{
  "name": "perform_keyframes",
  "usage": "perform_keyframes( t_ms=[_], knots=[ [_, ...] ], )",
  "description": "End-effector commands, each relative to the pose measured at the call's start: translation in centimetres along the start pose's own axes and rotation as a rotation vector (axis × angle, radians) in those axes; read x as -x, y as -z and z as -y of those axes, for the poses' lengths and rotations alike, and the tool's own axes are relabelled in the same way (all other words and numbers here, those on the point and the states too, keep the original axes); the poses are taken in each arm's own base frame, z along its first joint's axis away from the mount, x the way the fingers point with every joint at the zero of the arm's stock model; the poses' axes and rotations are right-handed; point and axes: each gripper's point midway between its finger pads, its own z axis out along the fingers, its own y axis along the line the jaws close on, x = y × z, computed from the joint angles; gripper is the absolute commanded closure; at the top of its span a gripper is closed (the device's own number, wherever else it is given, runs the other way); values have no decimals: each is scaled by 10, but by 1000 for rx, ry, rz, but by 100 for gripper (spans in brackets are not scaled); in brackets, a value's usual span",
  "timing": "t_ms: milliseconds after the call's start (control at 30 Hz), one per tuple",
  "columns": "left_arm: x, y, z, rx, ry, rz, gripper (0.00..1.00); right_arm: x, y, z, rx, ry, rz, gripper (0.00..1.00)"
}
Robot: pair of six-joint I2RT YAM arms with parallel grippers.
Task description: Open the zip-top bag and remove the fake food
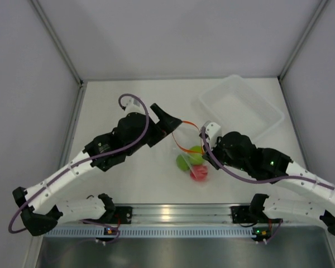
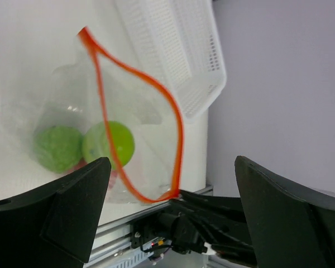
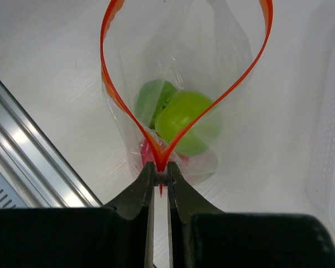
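Right gripper point(image 3: 161, 177) is pinching the zip-top bag point(image 3: 181, 58) by one mouth corner; left gripper point(image 2: 170, 164) is gaping empty; single thin pinch is risking a slip, mouth flopping shut.

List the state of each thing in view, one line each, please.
zip-top bag: mouth open, one end of its zip strip pinched.
fake food: all inside the bag, not yet removed.
right gripper: shut on the zip strip.
left gripper: open, holding nothing.
tub: upright, touched by neither gripper.
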Motion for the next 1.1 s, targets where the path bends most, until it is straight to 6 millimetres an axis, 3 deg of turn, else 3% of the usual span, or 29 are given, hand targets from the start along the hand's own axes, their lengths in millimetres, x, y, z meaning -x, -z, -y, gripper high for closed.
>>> perform_keyframes(
  t_ms=[0,67,133,233,267,400,600,667,867,1067],
  knots=[
    [25,10,32,-53,-40,71,1,22,4,-9,18,-6,91,100],
    [25,8,42,-68,-43,61,2,23,5,-14,30,5,100,100],
    [16,2,39,-58,-36,25,4,23,4,-9,-4,-3,100,100],
    [0,-1,14,-16,13,-18,7,25,3,-3,-47,-18,109,100],
    [-10,-7,-5,25,37,-34,7,26,2,-4,-45,-23,113,100],
    [-29,-12,-28,72,73,-87,10,28,-3,-7,-39,-26,109,100],
    [-48,-20,-27,89,21,-135,17,29,-12,-15,-23,-13,96,100],
    [-48,-22,-30,99,16,-126,25,28,-14,-18,-18,-12,92,100],
    [-39,-26,-42,133,-12,-64,33,30,-10,-23,2,-6,106,100],
    [-34,-34,-51,167,-39,-28,60,27,-7,-28,24,-6,105,100]
  ],
)
